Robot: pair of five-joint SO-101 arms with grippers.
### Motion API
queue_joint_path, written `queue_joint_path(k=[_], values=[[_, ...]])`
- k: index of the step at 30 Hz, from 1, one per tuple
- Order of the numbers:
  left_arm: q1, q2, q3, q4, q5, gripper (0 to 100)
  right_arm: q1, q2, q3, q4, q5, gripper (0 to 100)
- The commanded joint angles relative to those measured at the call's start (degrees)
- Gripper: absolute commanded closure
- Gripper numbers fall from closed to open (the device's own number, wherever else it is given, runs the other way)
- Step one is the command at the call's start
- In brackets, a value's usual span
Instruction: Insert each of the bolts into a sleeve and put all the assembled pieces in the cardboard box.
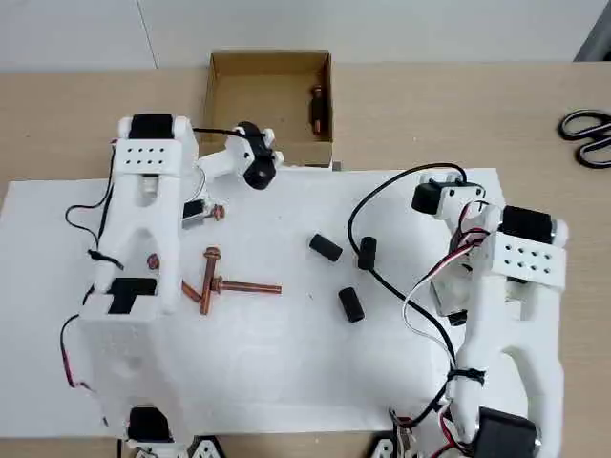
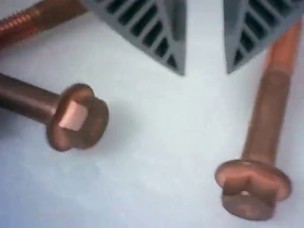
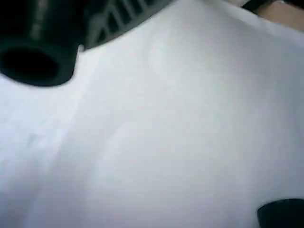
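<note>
High view: we see a white sheet (image 1: 286, 372) on a wooden table (image 1: 86, 114), with the box (image 1: 221, 95) at the sheet's far edge. One assembled piece (image 1: 317, 110) lies in the box against a side wall. Loose bolts (image 1: 212, 279) lie in a crossed cluster on the sheet beside the left arm (image 1: 148, 200). Three black sleeves (image 1: 326, 247) lie apart from them near the sheet's middle, none with a bolt in it. The right arm (image 1: 520, 286) stands at the sheet's other side, with the right gripper (image 1: 449, 298) low over the sheet near the sleeves. Scissors (image 1: 587, 135) lie on the table, well apart from the sheet. Left wrist view: the left gripper (image 2: 205, 66) hangs close over the sheet, jaws spread with nothing between them. One bolt head (image 2: 78, 118) faces us on one side of the gap. A second head (image 2: 251, 187) lies on the other side, its shank running past one finger (image 2: 247, 33). A threaded shank (image 2: 38, 16) lies beyond. Right wrist view: a near sleeve (image 3: 35, 59) sits very close, open end toward us, and a dark piece (image 3: 281, 213) lies farther off on the sheet. We cannot tell how the right gripper's jaws stand.
</note>
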Motion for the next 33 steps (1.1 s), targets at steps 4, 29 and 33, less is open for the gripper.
queue_joint_path(k=[4, 29, 33], values=[[1.14, 2.29, -3.47, 0.26, -0.70, 94, 0.57, -2.15, -0.35, 0.04, 0.53, 98.3], [1.32, 23.56, -22.29, 1.14, -1.76, 96, 0.66, -2.15, -0.35, 0.22, 0.53, 98.3], [1.41, 23.38, -22.46, 1.14, -1.76, 99, 0.66, -2.15, -0.35, 0.22, 0.53, 98.3]])
